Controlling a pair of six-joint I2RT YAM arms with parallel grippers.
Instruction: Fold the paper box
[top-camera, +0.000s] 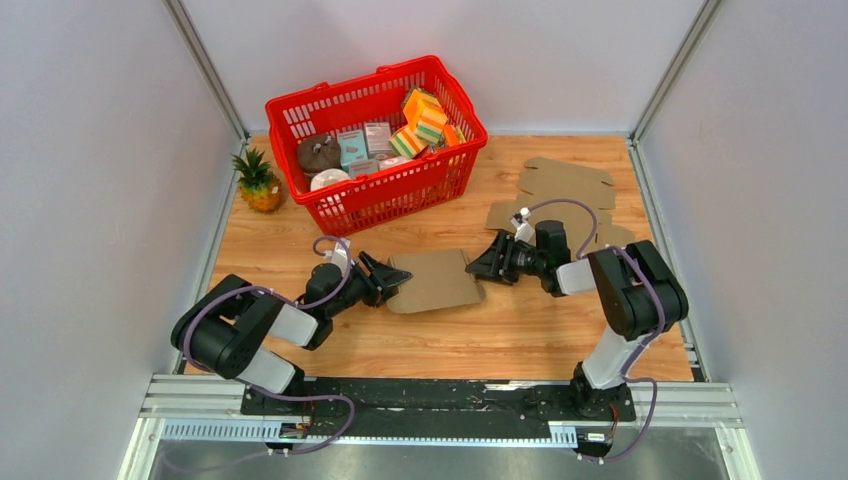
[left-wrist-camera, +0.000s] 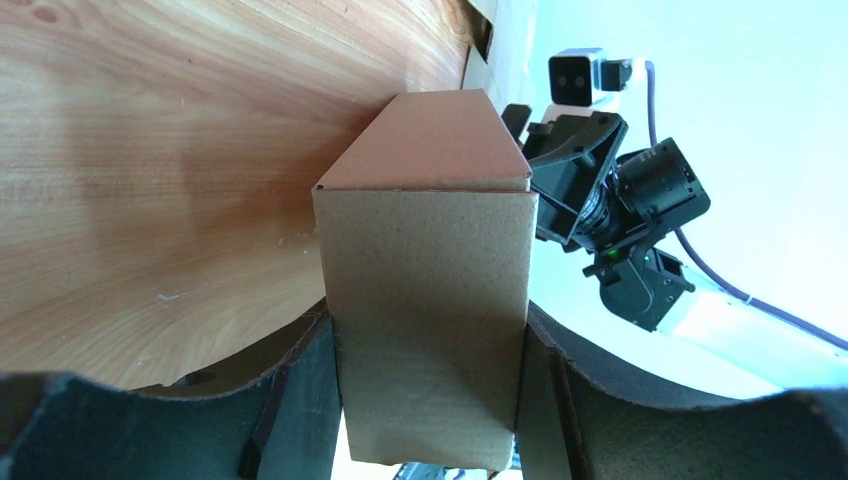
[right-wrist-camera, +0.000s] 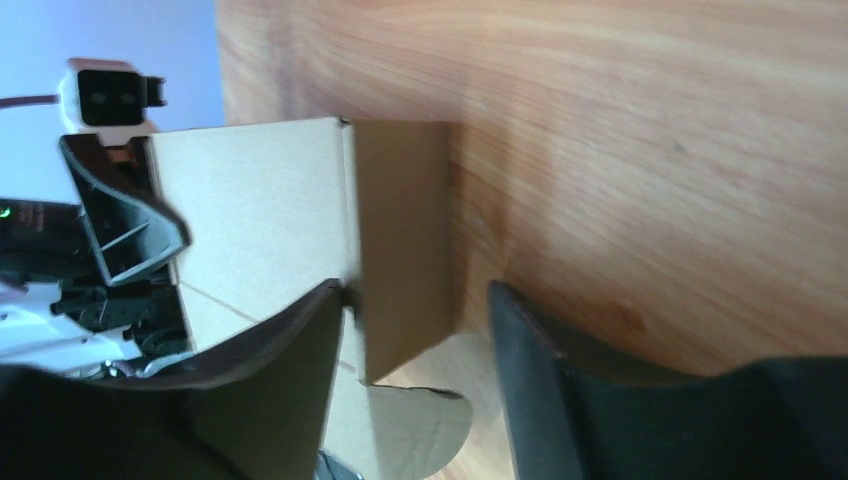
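Clasped the paper box (top-camera: 436, 282) between the left gripper's (top-camera: 396, 276) jaws and loosely straddled its opposite flap with the right gripper's (top-camera: 479, 267) spread jaws.

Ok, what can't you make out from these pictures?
Left wrist view: the paper box's near panel ends just above the bottom edge between the left gripper fingers; contact unclear.
Right wrist view: its lower flap is cut by the bottom edge and the right gripper.
Top view: the basket contents are too small; the right arm covers part of the flat cardboard.

Matt brown cardboard box (top-camera: 435, 280); smooth wood table (top-camera: 520, 330).
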